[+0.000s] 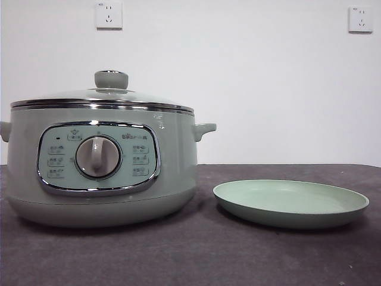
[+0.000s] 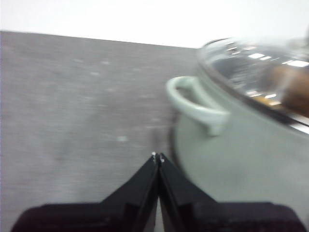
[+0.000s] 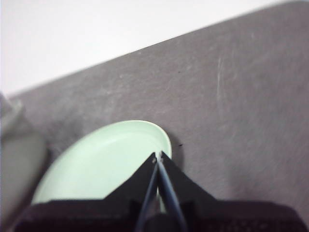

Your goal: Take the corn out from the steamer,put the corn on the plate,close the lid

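While lid [image 1: 102, 94] sits closed on steamer [image 1: 101, 173], plate [image 1: 290, 204] bare.

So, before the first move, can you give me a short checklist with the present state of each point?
1. Lid sits on the steamer, must come off first: ok.
2. Corn inside: brownish shape under the glass, blurred: cannot tell.
3. Plate empty, beside the steamer: ok.
4. Left tool shut, holding nothing, near the steamer's handle: ok.
5. Right tool shut, holding nothing, over the plate: ok.
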